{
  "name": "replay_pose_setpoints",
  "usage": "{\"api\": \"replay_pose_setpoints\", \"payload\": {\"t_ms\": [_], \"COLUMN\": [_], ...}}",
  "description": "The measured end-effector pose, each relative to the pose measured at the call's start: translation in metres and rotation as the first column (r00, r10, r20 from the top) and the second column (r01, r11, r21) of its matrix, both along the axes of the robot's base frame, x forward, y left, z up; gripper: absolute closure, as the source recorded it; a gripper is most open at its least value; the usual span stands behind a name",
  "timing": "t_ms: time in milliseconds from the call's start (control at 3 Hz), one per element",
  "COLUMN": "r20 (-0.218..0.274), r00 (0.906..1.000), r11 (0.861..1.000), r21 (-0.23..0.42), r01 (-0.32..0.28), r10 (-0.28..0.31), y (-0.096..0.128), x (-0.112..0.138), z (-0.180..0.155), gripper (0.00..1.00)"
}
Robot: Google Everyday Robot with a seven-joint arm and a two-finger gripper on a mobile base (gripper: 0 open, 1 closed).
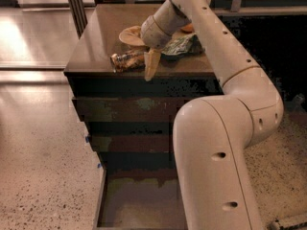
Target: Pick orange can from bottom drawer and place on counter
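Observation:
The orange can [126,61] lies on its side near the front edge of the counter [100,37], silvery end to the left. My gripper [150,67] is over the can, its open fingers to either side, at the counter's front edge, pointing down; whether it touches the can I cannot tell. The bottom drawer [136,202] is pulled out below, and the part of its greyish-brown floor that shows holds nothing. My arm hides the drawer's right side.
A tan bowl [130,34], a green foil bag [181,44] and an orange fruit [188,28] sit on the counter behind the gripper. Two shut drawer fronts [120,109] are above the open drawer. Speckled floor [38,166] lies to the left.

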State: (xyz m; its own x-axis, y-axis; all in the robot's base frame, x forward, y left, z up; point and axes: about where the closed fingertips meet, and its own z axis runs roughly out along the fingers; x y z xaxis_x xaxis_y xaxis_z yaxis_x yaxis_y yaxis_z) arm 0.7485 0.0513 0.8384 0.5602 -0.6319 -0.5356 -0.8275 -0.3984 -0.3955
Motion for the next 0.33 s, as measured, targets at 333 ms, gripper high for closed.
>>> {"api": "replay_pose_setpoints", "payload": {"t_ms": [333], "r20": [0.000], "r00": [1.0000], "r11": [1.000], "r21": [0.000], "r01": [0.000], "r10": [0.000], "y": [0.0000], "x": [0.0000], "z": [0.0000], "gripper": [0.00]}}
